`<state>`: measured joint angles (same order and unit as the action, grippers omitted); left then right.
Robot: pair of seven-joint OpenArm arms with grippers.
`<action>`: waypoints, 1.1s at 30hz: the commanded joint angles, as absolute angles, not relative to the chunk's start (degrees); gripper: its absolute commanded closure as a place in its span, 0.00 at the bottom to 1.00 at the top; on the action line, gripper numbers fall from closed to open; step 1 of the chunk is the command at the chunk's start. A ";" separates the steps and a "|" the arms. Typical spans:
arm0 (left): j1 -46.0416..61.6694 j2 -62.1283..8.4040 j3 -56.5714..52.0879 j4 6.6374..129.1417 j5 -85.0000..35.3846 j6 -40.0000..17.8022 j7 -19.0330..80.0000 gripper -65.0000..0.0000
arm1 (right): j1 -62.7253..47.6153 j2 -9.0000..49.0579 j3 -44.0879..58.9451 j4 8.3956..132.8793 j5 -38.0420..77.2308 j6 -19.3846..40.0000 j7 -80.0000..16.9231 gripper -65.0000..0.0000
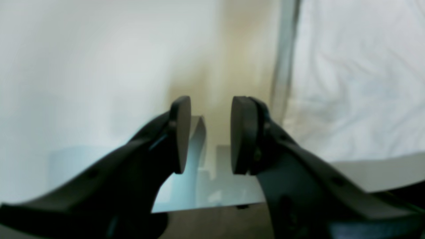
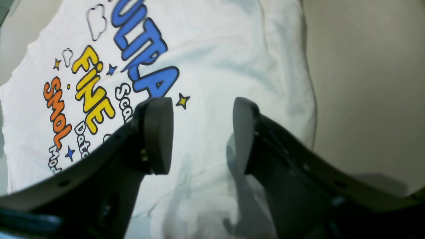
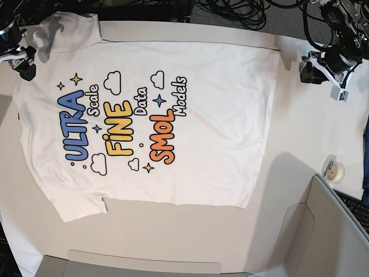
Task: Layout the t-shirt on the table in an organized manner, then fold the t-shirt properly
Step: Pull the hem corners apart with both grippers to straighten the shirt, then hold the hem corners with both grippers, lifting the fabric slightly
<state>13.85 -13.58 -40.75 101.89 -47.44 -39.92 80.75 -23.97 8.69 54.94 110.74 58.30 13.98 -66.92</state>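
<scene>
The t-shirt (image 3: 190, 109) lies flat on the table (image 3: 300, 150) (laid out, unfolded); the left gripper (image 1: 210, 134) at 2 o'clock and the right gripper (image 2: 202, 136) at 10 are both parted, holding nothing.

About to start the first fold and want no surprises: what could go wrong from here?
The t-shirt lies flat, print up, but its top-left sleeve reaches the edge of the table, so a tug could drag it off. Both grippers are open and empty: the right gripper hovers over wrinkled cloth and might pinch a single layer. The left gripper sits beside the hem, and its blurred view makes aiming uncertain.
</scene>
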 commanded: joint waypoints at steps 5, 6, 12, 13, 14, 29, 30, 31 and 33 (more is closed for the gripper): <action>16.31 -14.11 -40.66 102.46 -52.26 -40.00 80.00 0.68 | -24.57 8.75 55.60 106.68 59.56 14.73 -69.76 0.55; 16.84 -13.58 -40.57 102.46 -53.14 -40.00 80.00 0.68 | -24.66 8.75 55.60 105.01 59.38 16.13 -69.76 0.55; 18.07 -12.53 -40.48 101.67 -56.31 -40.00 80.00 0.68 | -25.89 8.84 55.69 99.21 59.12 23.08 -69.85 0.55; 18.07 -12.53 -40.31 100.70 -56.66 -40.00 80.00 0.68 | -26.07 8.84 55.69 99.12 59.12 23.25 -69.85 0.55; 18.07 -12.62 -39.34 99.21 -56.75 -40.00 80.00 0.68 | -26.24 8.84 55.69 99.12 59.12 23.25 -69.85 0.55; 17.63 -12.35 -33.36 89.27 -56.84 -40.00 80.00 0.68 | -27.65 11.03 60.97 104.92 59.21 23.43 -69.93 0.55; 17.63 -12.35 -33.36 89.27 -56.84 -40.00 80.00 0.68 | -27.65 11.47 60.97 104.92 59.12 23.43 -69.85 0.55; 17.63 -12.53 -33.36 89.27 -56.84 -40.00 80.00 0.68 | -27.65 11.74 61.05 104.92 59.12 23.43 -69.76 0.55; 17.63 -12.70 -33.36 89.27 -56.66 -40.00 80.00 0.68 | -27.74 11.82 62.02 104.84 59.12 23.43 -69.76 0.55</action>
